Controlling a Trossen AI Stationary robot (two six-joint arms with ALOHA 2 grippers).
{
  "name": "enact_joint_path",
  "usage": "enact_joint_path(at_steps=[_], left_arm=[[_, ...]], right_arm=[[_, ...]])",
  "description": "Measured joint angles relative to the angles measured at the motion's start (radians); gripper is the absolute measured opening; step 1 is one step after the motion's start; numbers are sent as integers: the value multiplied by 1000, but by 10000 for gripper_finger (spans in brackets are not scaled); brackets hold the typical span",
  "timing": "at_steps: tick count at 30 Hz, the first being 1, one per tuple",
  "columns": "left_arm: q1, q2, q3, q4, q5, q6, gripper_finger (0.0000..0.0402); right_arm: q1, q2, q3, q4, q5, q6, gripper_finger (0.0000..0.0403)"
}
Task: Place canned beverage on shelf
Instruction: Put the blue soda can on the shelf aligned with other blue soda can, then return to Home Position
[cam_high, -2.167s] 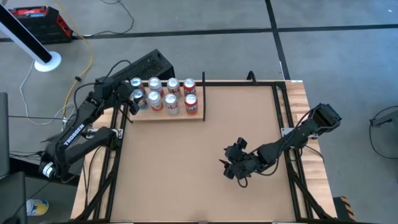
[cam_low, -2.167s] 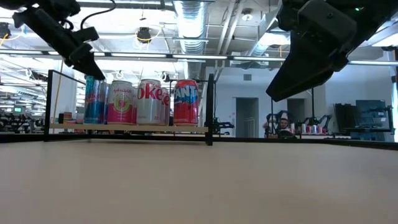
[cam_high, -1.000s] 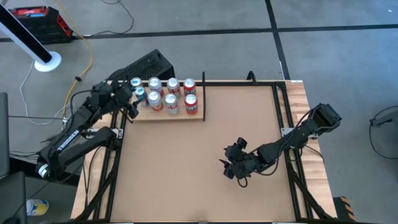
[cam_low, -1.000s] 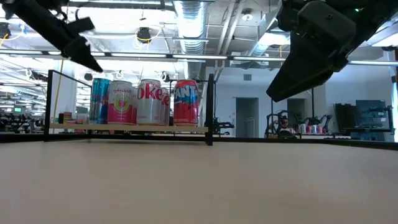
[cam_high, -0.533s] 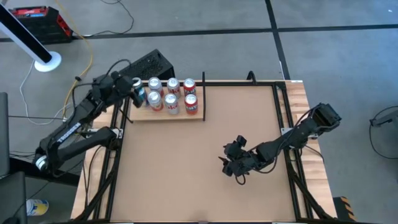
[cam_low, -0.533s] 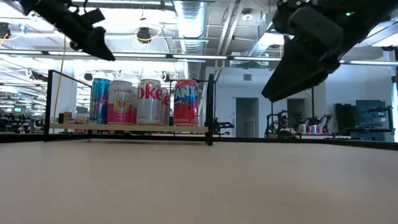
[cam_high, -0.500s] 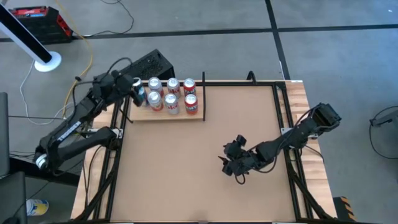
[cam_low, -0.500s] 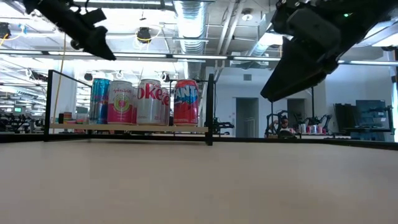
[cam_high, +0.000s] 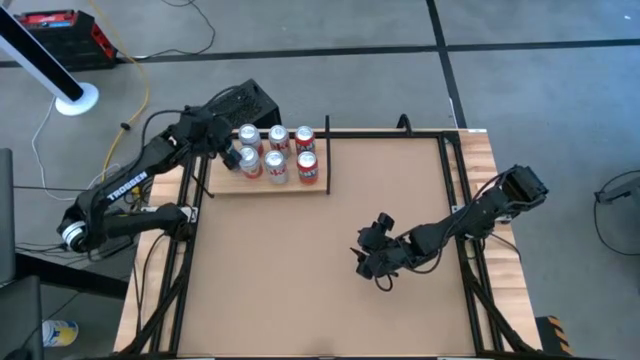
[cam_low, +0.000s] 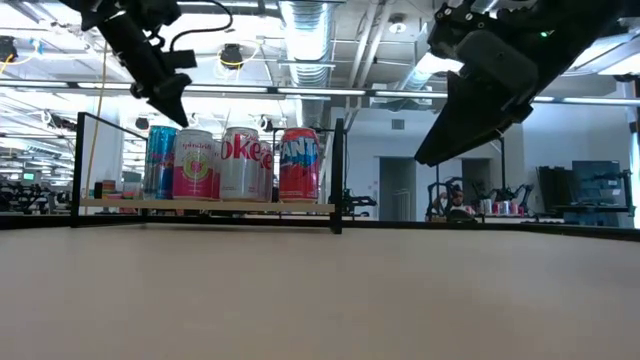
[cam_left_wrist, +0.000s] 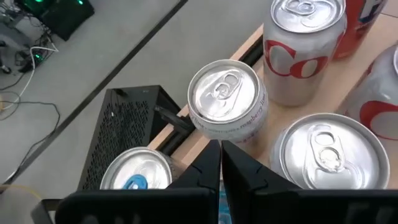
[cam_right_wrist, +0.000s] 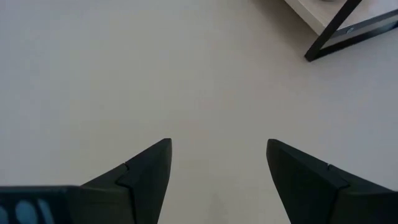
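Observation:
Several beverage cans stand upright on the shelf (cam_high: 270, 187) at the table's far left: a blue can (cam_low: 160, 160), a pink one (cam_low: 196, 164), a silver-and-red one (cam_low: 245, 162) and an orange-red one (cam_low: 298, 162) in the low view. My left gripper (cam_high: 228, 152) hovers shut just above the left-hand cans, its tips (cam_left_wrist: 221, 152) between the blue-tabbed can (cam_left_wrist: 134, 180) and the pink can (cam_left_wrist: 227, 99), touching none. My right gripper (cam_high: 368, 262) waits open above the bare tabletop, right of the middle.
Black rails (cam_low: 338, 175) edge the shelf. A black box (cam_high: 240, 100) sits on the floor just beyond it. The wide brown tabletop (cam_high: 300, 290) stretches between the two arms. The shelf's corner (cam_right_wrist: 336, 28) shows in the right wrist view.
My left gripper has shut with nothing between its fingers. It has moved toward the table's right, from beside the blue can to above the left-hand cans. The cans have stayed standing on the shelf.

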Motion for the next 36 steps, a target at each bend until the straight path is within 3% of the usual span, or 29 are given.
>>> enact_joint_path(at_steps=[14,23,36], left_arm=[[-5,33,0,-15,-29,12,0],[-8,26,2,-125,-30,34,0],[-31,-142,-1,-184,-15,59,0]], right_arm=[[-13,0,0,5,-1,0,286],[-13,0,0,4,-1,0,286],[-13,0,0,8,-1,0,286]])
